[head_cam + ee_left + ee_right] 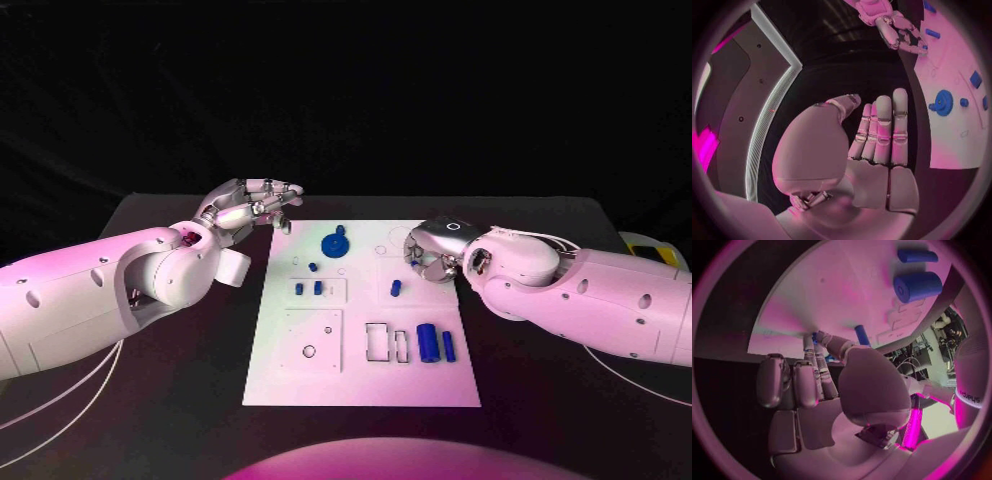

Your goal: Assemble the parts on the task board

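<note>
The white task board (361, 375) lies mid-table. On it are a blue gear (335, 244), two small pegs (309, 288), another peg (395, 288) and two blue cylinders (437, 343) near its right edge. My left hand (253, 208) hovers by the board's far left corner; in the left wrist view its fingers (882, 130) are stretched out with nothing in them, and the gear (943, 102) lies beyond. My right hand (433, 255) is low over the board's far right part. Its thumb and a finger (826, 347) pinch a small blue part (814, 338), near a standing peg (861, 334).
A yellow and white object (649, 248) sits at the table's right edge behind my right arm. Outlined recesses (387, 342) mark the board beside the cylinders. White cables (58, 395) trail under my left arm. The large cylinder (917, 286) lies nearer to me than my right hand.
</note>
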Tool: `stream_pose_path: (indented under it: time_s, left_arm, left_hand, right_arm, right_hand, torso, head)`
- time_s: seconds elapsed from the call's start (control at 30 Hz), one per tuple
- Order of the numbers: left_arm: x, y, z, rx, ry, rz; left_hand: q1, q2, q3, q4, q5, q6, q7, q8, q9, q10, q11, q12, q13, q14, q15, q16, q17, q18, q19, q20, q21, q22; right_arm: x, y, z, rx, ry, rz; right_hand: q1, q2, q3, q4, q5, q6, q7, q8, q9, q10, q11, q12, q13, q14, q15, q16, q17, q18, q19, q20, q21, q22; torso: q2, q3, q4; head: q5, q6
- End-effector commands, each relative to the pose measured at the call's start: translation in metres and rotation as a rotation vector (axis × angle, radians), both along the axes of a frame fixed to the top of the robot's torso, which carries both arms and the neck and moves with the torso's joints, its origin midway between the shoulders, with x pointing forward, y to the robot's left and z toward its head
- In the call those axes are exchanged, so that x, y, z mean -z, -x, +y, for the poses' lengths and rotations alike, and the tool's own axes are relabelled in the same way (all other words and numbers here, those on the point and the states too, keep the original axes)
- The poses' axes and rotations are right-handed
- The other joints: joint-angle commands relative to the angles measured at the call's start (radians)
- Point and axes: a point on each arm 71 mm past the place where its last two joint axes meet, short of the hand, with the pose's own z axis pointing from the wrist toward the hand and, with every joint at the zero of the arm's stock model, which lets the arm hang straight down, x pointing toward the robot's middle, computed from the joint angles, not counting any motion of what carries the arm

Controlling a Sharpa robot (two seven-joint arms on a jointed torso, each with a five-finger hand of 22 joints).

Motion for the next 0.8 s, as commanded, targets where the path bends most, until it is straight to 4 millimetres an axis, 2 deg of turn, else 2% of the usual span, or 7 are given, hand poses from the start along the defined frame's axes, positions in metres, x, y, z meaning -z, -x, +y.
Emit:
stream_pose_path:
  time_s: [0.03, 0.47, 0.8]
  left_arm:
    - [-0.001, 0.000, -0.002, 0.012, 0.011, 0.002]
    - [0.000, -0.001, -0.001, 0.007, 0.007, 0.007]
    - [0.000, -0.001, 0.000, 0.008, 0.005, 0.011]
  left_hand:
    - [0.005, 0.003, -0.006, -0.001, -0.003, -0.009, 0.001, 0.000, 0.000, 0.001, 0.006, 0.002, -0.001, -0.004, -0.001, -0.006, -0.001, 0.007, 0.005, -0.004, -0.004, -0.001]
    - [0.008, 0.004, -0.005, -0.002, -0.002, -0.009, 0.002, -0.001, 0.000, 0.000, 0.006, 0.001, -0.001, -0.004, -0.001, -0.007, -0.002, 0.007, 0.007, -0.004, -0.006, -0.002]
    - [0.011, 0.005, -0.005, -0.003, -0.002, -0.010, 0.002, -0.001, 0.000, -0.002, 0.007, 0.001, -0.002, -0.003, 0.000, -0.008, -0.002, 0.007, 0.008, -0.004, -0.008, -0.004]
  right_arm:
    - [0.009, 0.006, 0.000, -0.002, 0.041, -0.012]
    - [0.001, 0.011, 0.001, -0.006, -0.012, -0.062]
    - [-0.007, 0.011, 0.001, -0.012, -0.071, -0.104]
  right_hand:
    - [0.019, 0.014, 0.004, -0.004, 0.005, 0.007, 0.000, 0.006, 0.005, 0.026, -0.016, 0.008, 0.010, 0.036, -0.008, 0.004, 0.003, -0.010, 0.006, -0.001, 0.007, 0.041]
    - [0.021, 0.019, 0.009, -0.009, 0.018, 0.014, -0.002, 0.013, 0.012, 0.034, -0.018, 0.013, 0.017, 0.038, -0.010, 0.010, 0.008, -0.014, 0.015, -0.004, 0.023, 0.056]
    - [0.018, 0.017, 0.008, -0.009, 0.019, 0.014, -0.002, 0.014, 0.014, 0.034, -0.018, 0.013, 0.018, 0.037, -0.011, 0.008, 0.004, -0.016, 0.018, -0.004, 0.029, 0.062]
  torso:
    - [0.000, 0.0004, -0.0001]
    - [-0.001, -0.0008, -0.0006]
    - [0.000, -0.0002, 0.0002]
  head:
    - [-0.001, 0.001]
    - [-0.004, 0.002]
    - [-0.006, 0.004]
